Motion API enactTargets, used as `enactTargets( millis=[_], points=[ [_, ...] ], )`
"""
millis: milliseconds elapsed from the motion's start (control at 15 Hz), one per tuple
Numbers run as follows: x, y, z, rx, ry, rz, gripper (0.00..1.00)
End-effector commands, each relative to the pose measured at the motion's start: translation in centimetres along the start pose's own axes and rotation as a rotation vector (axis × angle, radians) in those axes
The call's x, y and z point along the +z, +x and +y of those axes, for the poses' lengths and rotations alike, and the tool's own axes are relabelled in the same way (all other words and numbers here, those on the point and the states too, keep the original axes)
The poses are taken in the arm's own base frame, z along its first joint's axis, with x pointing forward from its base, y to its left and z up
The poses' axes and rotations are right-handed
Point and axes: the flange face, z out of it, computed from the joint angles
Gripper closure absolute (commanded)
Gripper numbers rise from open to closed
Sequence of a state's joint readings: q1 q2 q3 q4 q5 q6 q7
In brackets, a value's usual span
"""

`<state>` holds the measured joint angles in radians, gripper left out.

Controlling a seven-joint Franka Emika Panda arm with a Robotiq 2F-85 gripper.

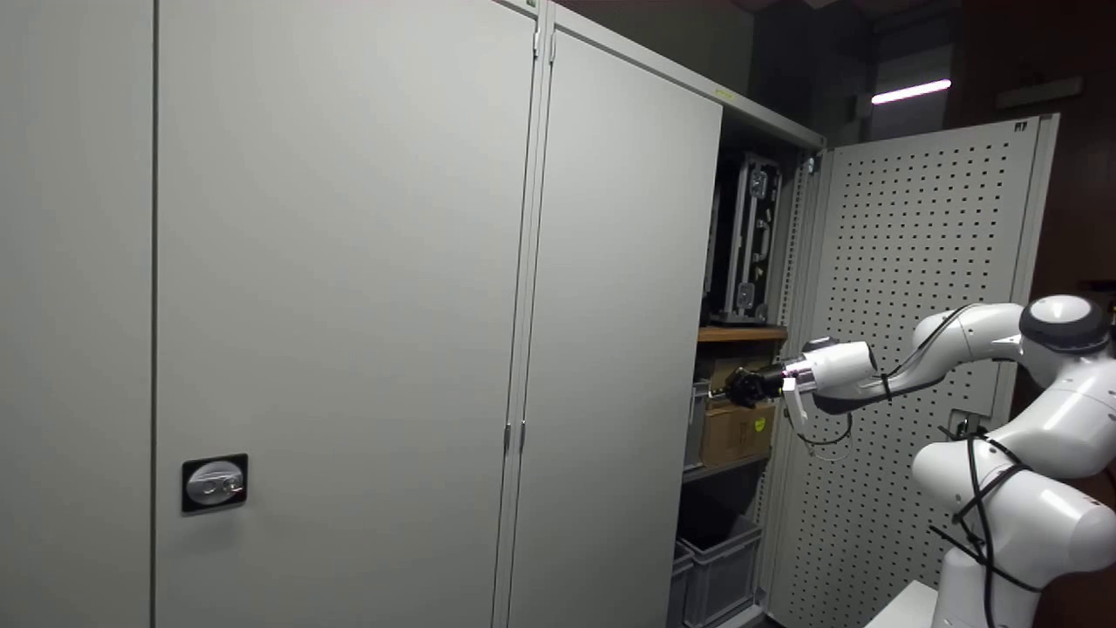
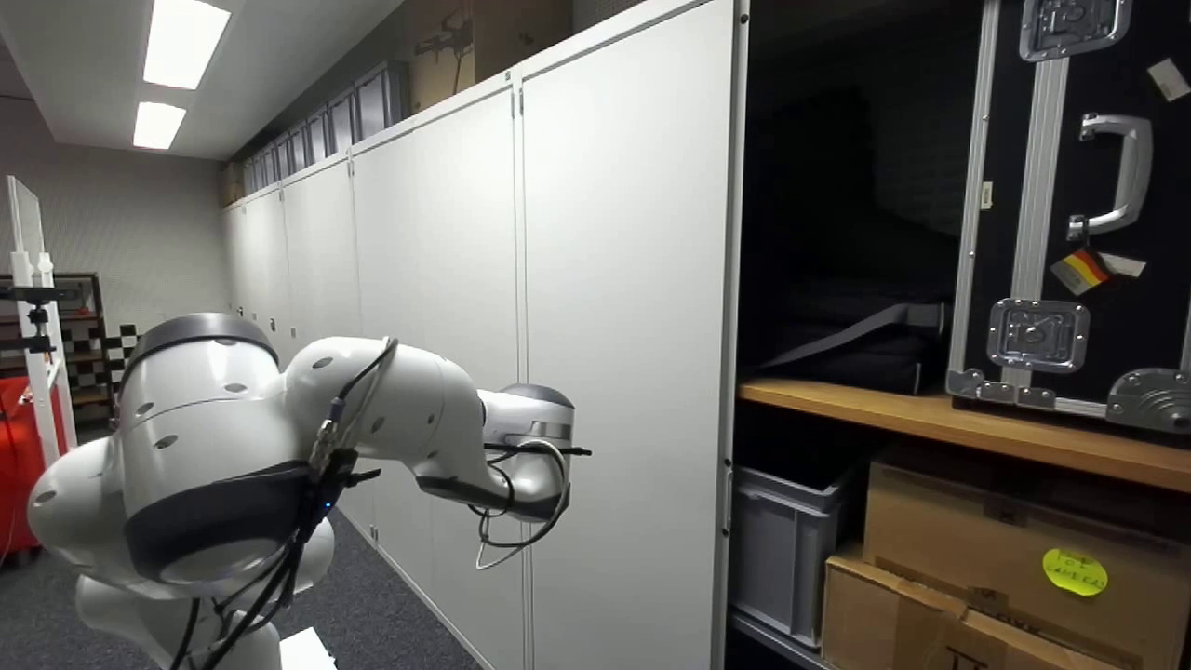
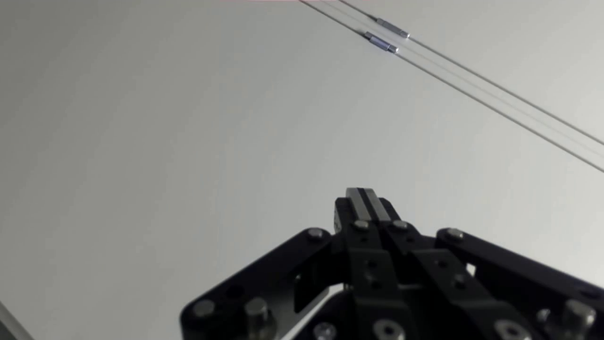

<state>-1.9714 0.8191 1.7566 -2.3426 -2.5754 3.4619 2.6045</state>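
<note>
Jaws together, the black end effector [image 3: 363, 194] on a white robot arm [image 2: 409, 419] faces a closed grey cabinet door [image 3: 212, 141]. Just past that door sits a grey bin [image 2: 777, 549], with cardboard boxes [image 2: 958, 530] and a black case [image 2: 1126, 307] farther from it.

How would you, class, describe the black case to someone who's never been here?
Find the half-open cabinet, then its wooden shelf. The black case stands on that shelf; unlike the dark bundle beside it, it has metal corners and a silver handle.
</note>
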Motion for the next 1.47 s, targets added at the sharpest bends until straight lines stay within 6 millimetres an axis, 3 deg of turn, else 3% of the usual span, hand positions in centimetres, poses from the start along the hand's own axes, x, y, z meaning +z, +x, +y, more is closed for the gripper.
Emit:
enactTargets(
  millis=[0, 533, 600, 667, 733, 867, 933, 1400],
  points=[
    [1.1, -1.7, -1.6, 0.005, 0.007, -0.046, 1.00],
    [2.5, -3.7, -4.2, 0.003, 0.028, -0.101, 1.00],
    [2.5, -3.7, -4.4, -0.004, 0.028, -0.101, 0.74],
    [2.4, -3.4, -3.7, 0.007, 0.043, -0.098, 0.73],
    [2.5, -3.4, -3.7, 0.005, 0.041, -0.099, 0.93],
    [2.4, -3.4, -3.6, 0.007, 0.039, -0.099, 0.75],
    [2.4, -3.4, -3.5, 0.009, 0.038, -0.098, 0.73],
    [2.4, -3.3, -3.4, 0.011, 0.036, -0.098, 0.73]
  ],
)
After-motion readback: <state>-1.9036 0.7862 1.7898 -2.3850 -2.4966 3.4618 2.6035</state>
